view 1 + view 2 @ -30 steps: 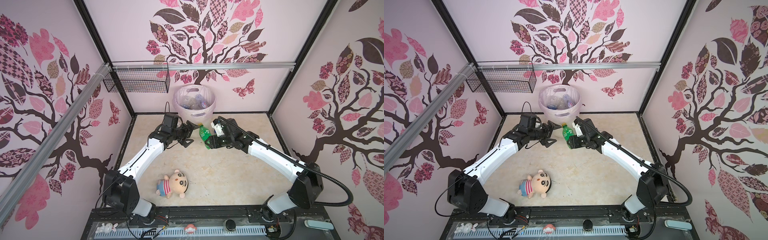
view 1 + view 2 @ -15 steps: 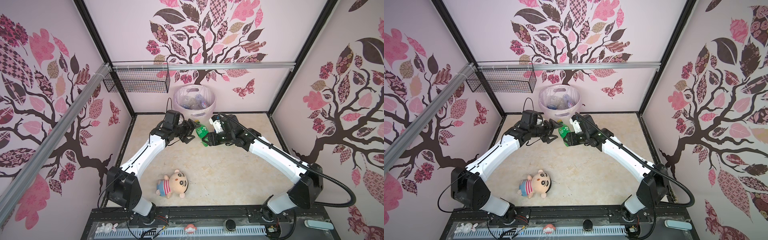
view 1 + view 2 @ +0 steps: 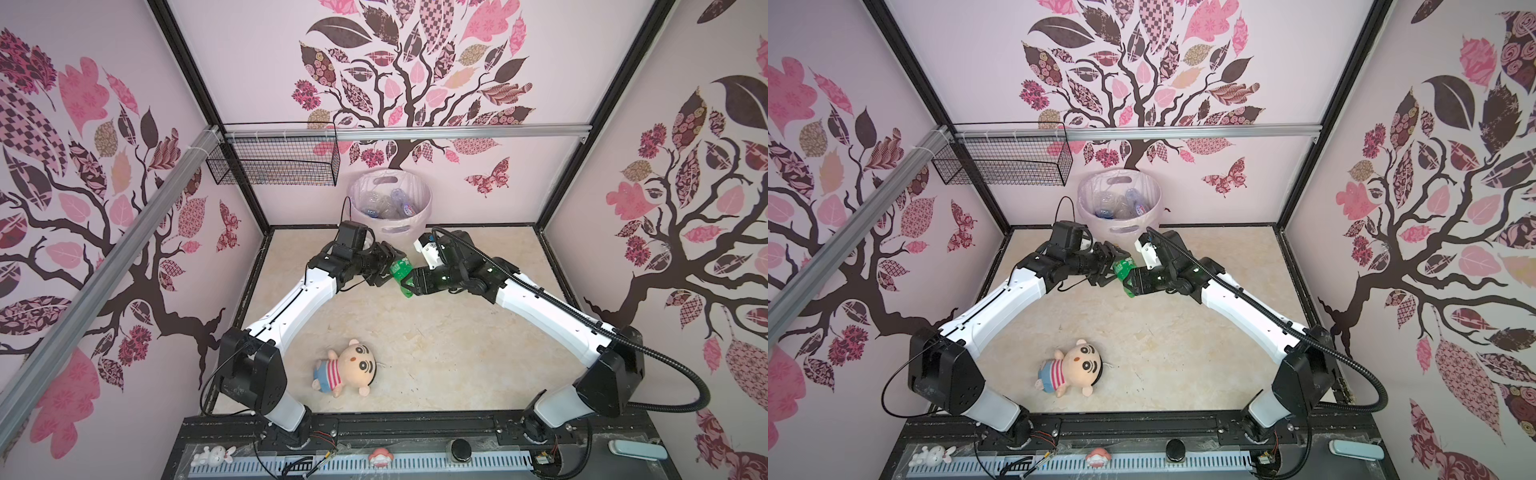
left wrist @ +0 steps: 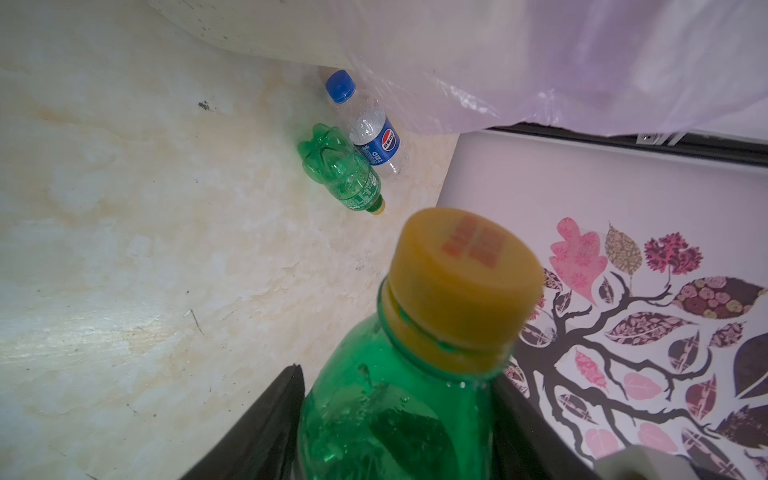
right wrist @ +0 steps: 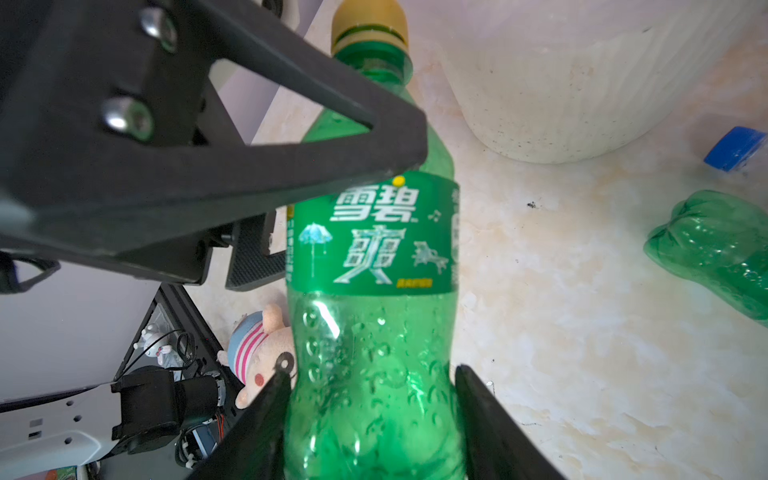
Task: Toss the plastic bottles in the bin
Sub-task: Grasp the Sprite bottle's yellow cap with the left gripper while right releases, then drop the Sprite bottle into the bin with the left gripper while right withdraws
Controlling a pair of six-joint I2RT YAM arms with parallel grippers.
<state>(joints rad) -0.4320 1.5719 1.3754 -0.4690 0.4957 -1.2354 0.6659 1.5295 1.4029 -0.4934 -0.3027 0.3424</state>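
Green, see-through plastic is what both arms meet on: the green bottle [image 3: 401,272] hangs above the far half of the bench [image 3: 436,340], just short of the bin [image 3: 411,224]. Your right gripper [image 3: 411,282] is clamped on its dimpled lower body, as it was a second ago. What changed is on the other side. The left gripper [image 3: 384,270], then gaping and clear of the bottle, has moved in, and its fingers [image 4: 266,424] have narrowed onto either side of the shoulder, below the yellow cap [image 4: 465,282]. Whether they pinch yet you cannot tell. It reads as a handover, right to left, so do not let go with the right until the left clearly bears.

The wall is thin and slick, with droplets inside and a glossy label. It will likely dent and slide under a light squeeze.

Two more bottles lie on the bench touching each other at the bin's foot: a second green one [image 4: 340,170] with a lobed base, and a clear one with a blue cap [image 4: 372,133]. The bin is cream plastic under a crinkled pink film bag [image 4: 540,62], with clear bottles [image 3: 388,205] already inside. So the task looks to be only partway through.
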